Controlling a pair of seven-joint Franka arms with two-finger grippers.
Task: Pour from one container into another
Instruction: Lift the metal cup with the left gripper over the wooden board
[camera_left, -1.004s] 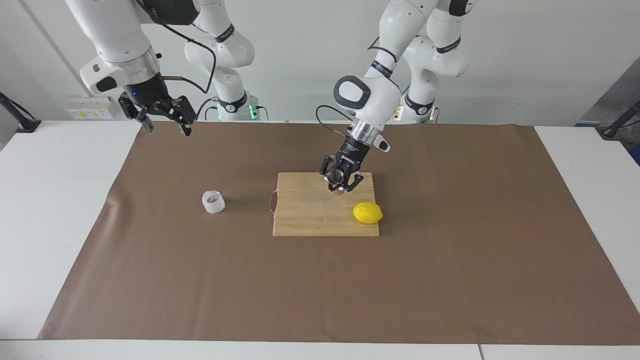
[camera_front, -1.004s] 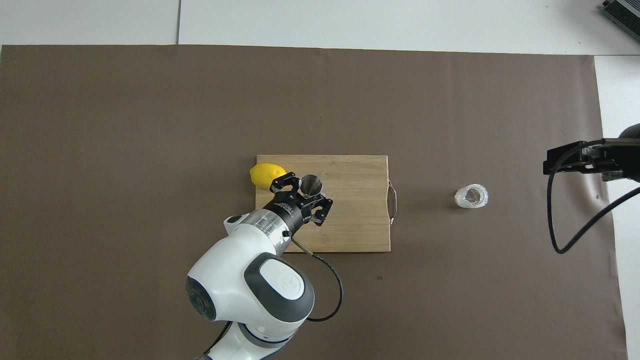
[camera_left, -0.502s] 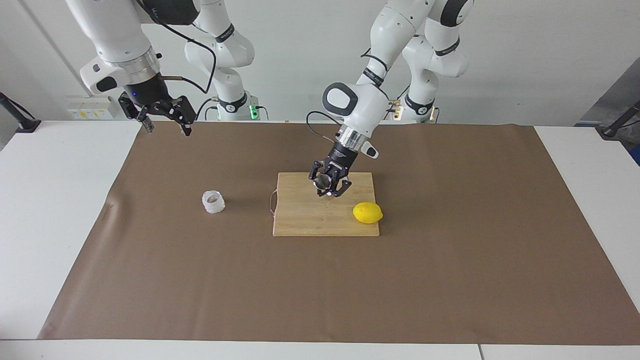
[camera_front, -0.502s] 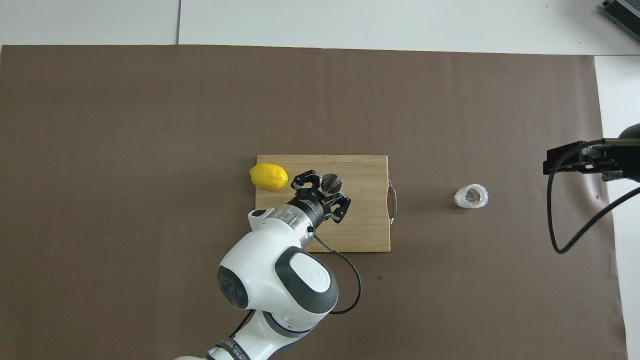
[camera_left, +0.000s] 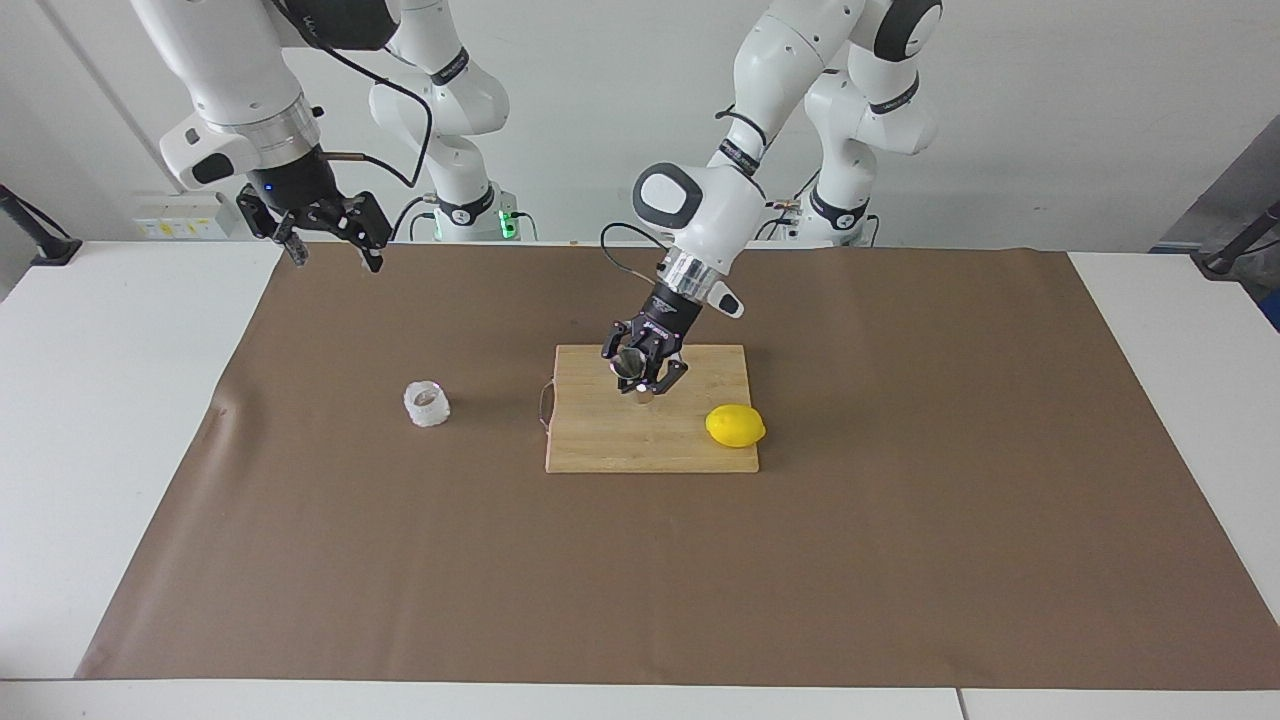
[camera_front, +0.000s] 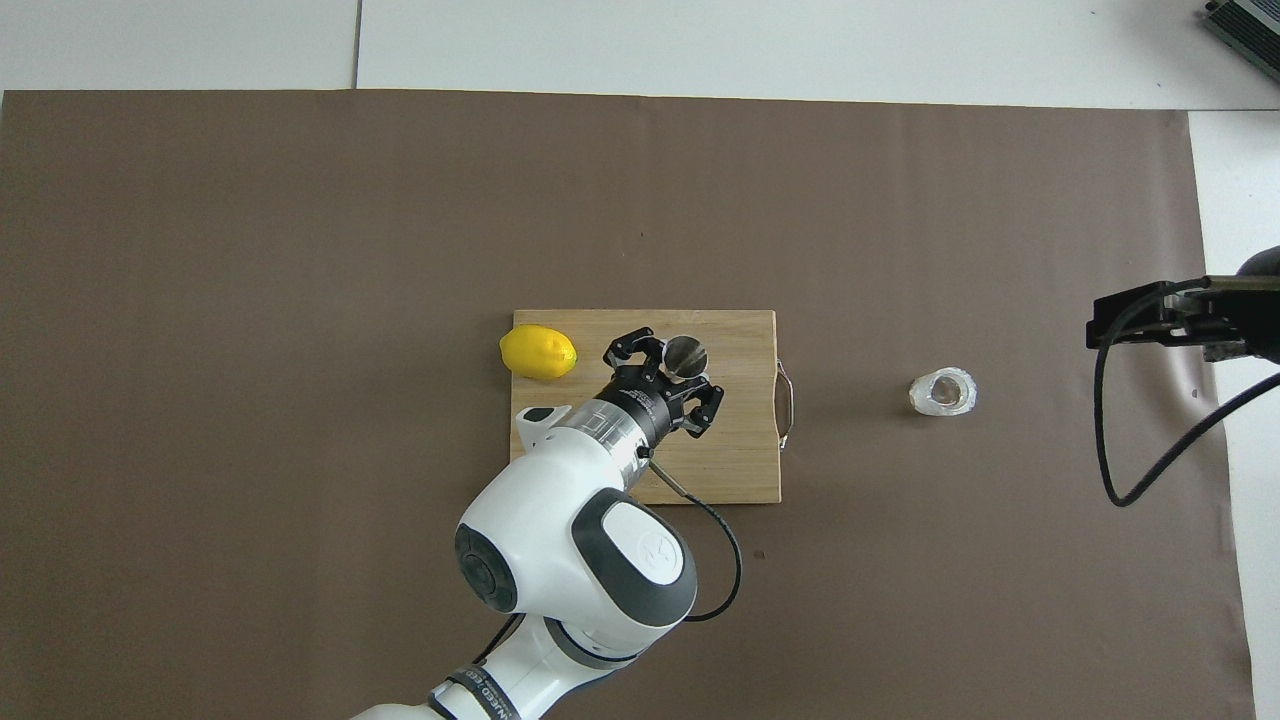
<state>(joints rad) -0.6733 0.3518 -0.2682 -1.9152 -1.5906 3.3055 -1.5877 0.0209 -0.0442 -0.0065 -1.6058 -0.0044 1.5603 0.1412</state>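
Observation:
The steel jigger is held in my left gripper, which is shut on it low over the wooden cutting board; I cannot tell whether its base touches the board. It also shows in the overhead view, with the left gripper around it. The whitish textured cup stands upright on the brown paper beside the board, toward the right arm's end, and shows from above too. My right gripper is open and empty, raised over the paper's side edge, and waits.
A yellow lemon lies on the board's corner toward the left arm's end, also seen from above. The board has a metal handle on the cup's side. Brown paper covers the table.
My left gripper has carried the jigger across the board, away from the lemon and toward the cup's side. The cup, lemon and right arm have not moved.

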